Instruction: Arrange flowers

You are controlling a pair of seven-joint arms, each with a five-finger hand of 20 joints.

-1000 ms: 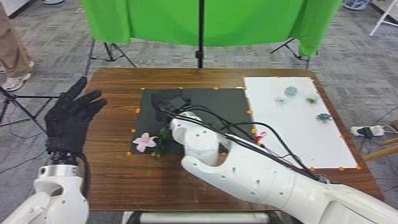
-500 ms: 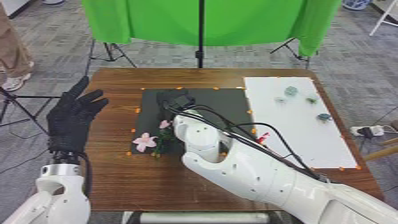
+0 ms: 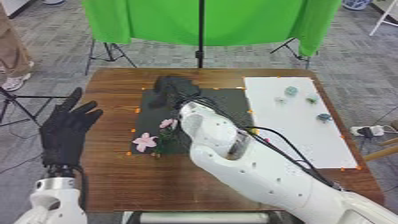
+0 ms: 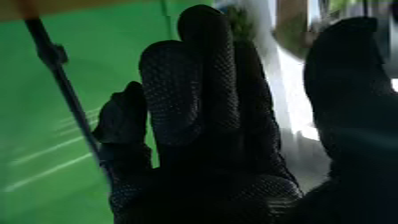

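Has the right hand point(image 3: 176, 86), gloved in black fabric, over the mat's point(image 3: 233, 101) top edge, upper middle in the head view, on an arm slanting from lower right. Shows the left hand point(image 3: 66, 131) open, middle left; pointed-petalled pink flowers point(image 3: 144, 142) left of centre. In the right wrist view, shows dimpled, straight fingers point(image 4: 171, 92), thumb apart.

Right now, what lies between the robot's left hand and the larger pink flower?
Brown wooden tabletop lies between the left hand and the larger pink flower, in the head view.
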